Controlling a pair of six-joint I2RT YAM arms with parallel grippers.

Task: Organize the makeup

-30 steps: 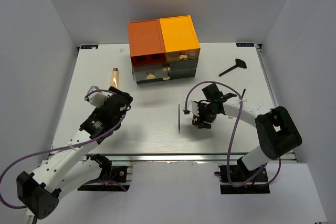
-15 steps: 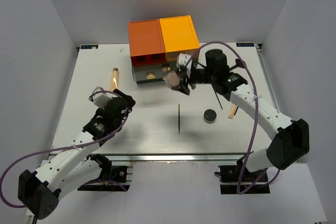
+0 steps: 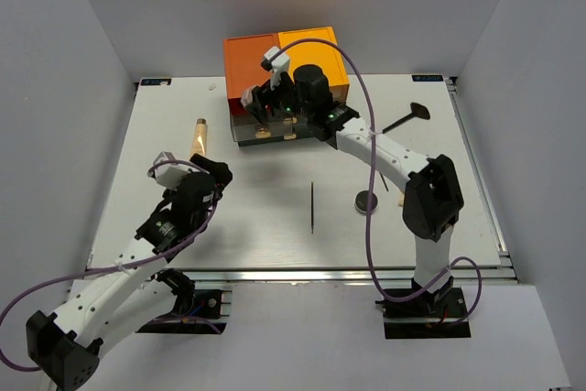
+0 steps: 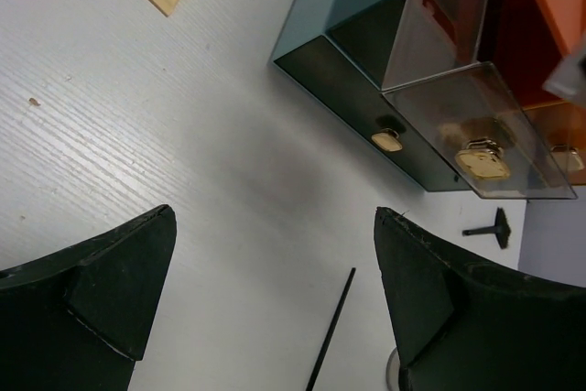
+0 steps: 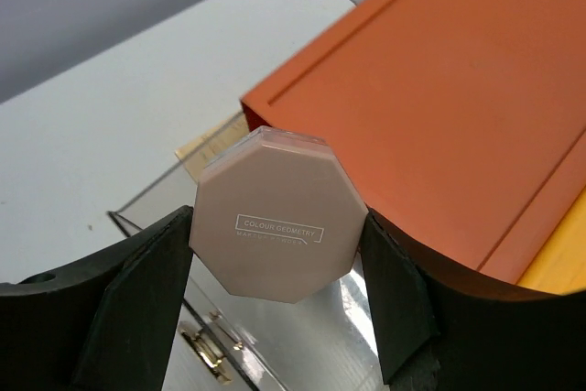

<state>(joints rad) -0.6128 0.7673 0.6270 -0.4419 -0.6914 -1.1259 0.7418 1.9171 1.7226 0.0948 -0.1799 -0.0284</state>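
We start with the flat, eight-sided powder case (image 5: 279, 226), pinkish-beige with small writing on its lid. The right gripper (image 5: 275, 267) has it squeezed between its two fingers, one on each side. The case hangs in the air at the front of the orange drawer box (image 3: 293, 61), just above a see-through drawer (image 4: 462, 112) that is pulled out. So we think the step in hand is putting this case away in that drawer. Next, we think the arm needs to go down a little so the case sits inside the drawer walls. Then it should let go softly so the case does not bounce out. The left gripper (image 4: 275, 217) has its fingers wide apart and holds nothing; it hovers over the table (image 3: 256, 226). More makeup waits there: a beige tube (image 3: 199, 135), a thin black stick (image 3: 312, 206) and a small black jar (image 3: 366, 200).
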